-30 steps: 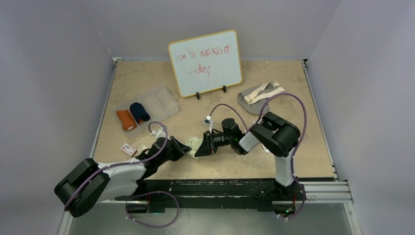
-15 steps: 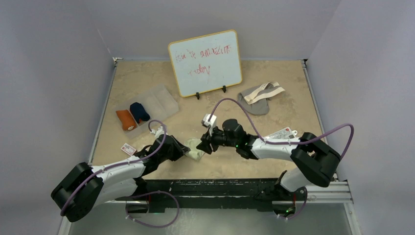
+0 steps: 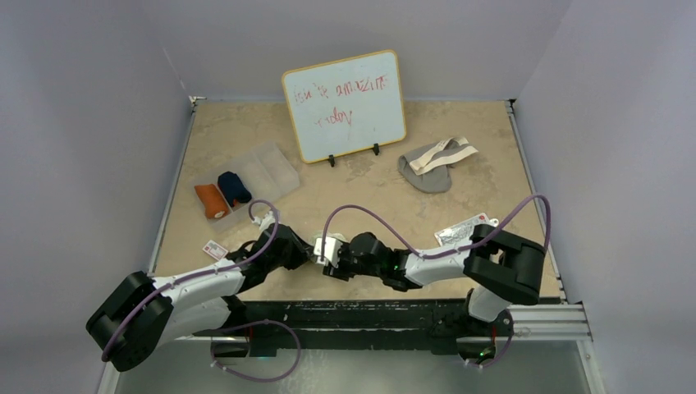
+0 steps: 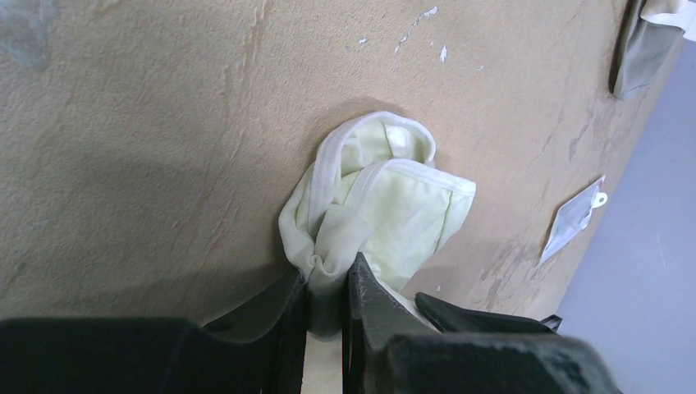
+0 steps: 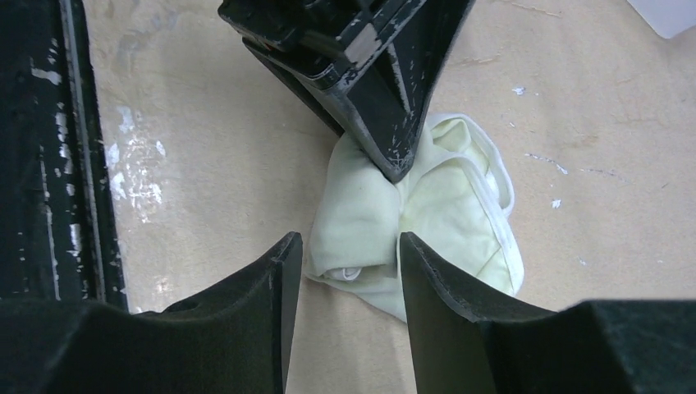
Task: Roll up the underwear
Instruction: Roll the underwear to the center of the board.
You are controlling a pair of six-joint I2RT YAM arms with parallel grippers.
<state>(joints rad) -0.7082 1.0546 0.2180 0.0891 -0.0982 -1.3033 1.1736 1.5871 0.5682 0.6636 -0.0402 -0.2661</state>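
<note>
On the worktop, our left end effector clamps the underwear at one end. Our right end effector, spread wide, straddles the opposite end.

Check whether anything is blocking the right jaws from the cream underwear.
Nothing visible does. The right jaws stand open at the near edge of the cream underwear, with no object between. The left jaws pinch it from the opposite side.
</note>
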